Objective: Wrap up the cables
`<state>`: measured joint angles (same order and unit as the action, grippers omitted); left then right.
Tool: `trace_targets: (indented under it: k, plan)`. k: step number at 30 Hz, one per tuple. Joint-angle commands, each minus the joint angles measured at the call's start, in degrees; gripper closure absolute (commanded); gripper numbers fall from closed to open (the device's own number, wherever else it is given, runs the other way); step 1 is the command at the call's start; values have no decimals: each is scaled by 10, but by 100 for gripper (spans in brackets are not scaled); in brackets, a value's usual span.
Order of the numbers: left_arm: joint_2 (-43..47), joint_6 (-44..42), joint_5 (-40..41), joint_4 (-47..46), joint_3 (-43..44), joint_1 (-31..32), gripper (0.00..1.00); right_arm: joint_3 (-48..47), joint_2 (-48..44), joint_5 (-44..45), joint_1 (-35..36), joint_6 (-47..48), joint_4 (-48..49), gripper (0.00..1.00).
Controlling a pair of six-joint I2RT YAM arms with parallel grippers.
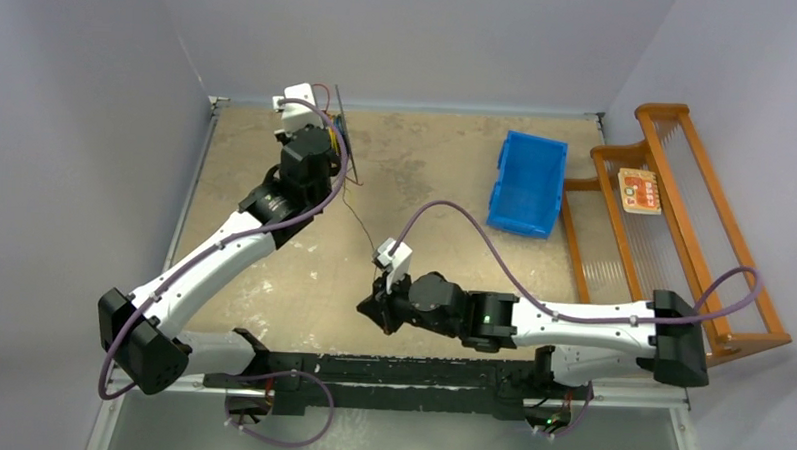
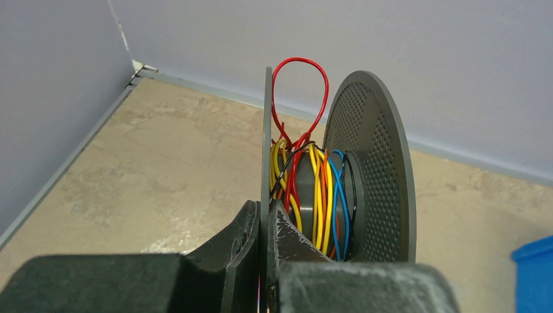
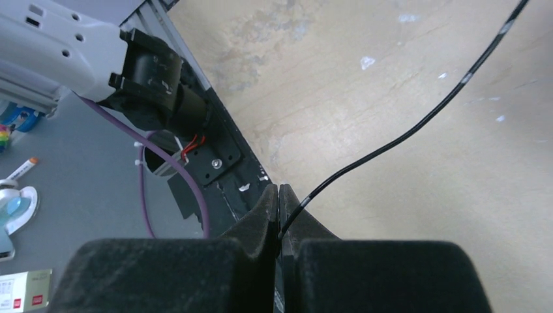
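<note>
My left gripper [image 2: 266, 210] [image 1: 328, 134] is shut on the thin near flange of a dark grey spool [image 2: 378, 163], held upright at the back left of the table [image 1: 272, 281]. Yellow, red, orange, blue and black cables [image 2: 319, 195] are wound on its hub. A red loop [image 2: 300, 62] sticks up above the flanges. One thin black cable [image 1: 360, 224] [image 3: 391, 140] runs from the spool across the table to my right gripper [image 3: 278, 190] [image 1: 372, 306]. That gripper is shut on it well above the table, near its front edge.
A blue bin [image 1: 526, 179] [image 2: 535, 274] stands at the back right. On the table's right side stands a wooden rack [image 1: 696, 195] with a small card [image 1: 639, 190] on it. Grey walls close the back and left. The left arm's base [image 3: 150, 78] sits near my right gripper.
</note>
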<state>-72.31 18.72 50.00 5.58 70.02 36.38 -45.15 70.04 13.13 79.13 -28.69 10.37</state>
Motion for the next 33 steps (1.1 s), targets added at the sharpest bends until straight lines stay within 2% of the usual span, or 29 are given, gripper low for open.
trace_targets:
  k: [1,10,18,25,33]
  plan:
    - [23,-25,20,-49,-11,-3,100,-56,-45,48,3,32,-80,100]
    - [41,-38,3,-36,-70,5,100,-115,-79,98,3,67,-169,100]
    - [45,-73,49,-24,-95,55,100,-206,-96,119,3,118,-261,100]
    - [48,-94,62,-16,-108,95,100,-279,-98,178,3,180,-304,100]
    - [65,-104,35,8,-128,122,100,-317,-99,244,-13,250,-307,100]
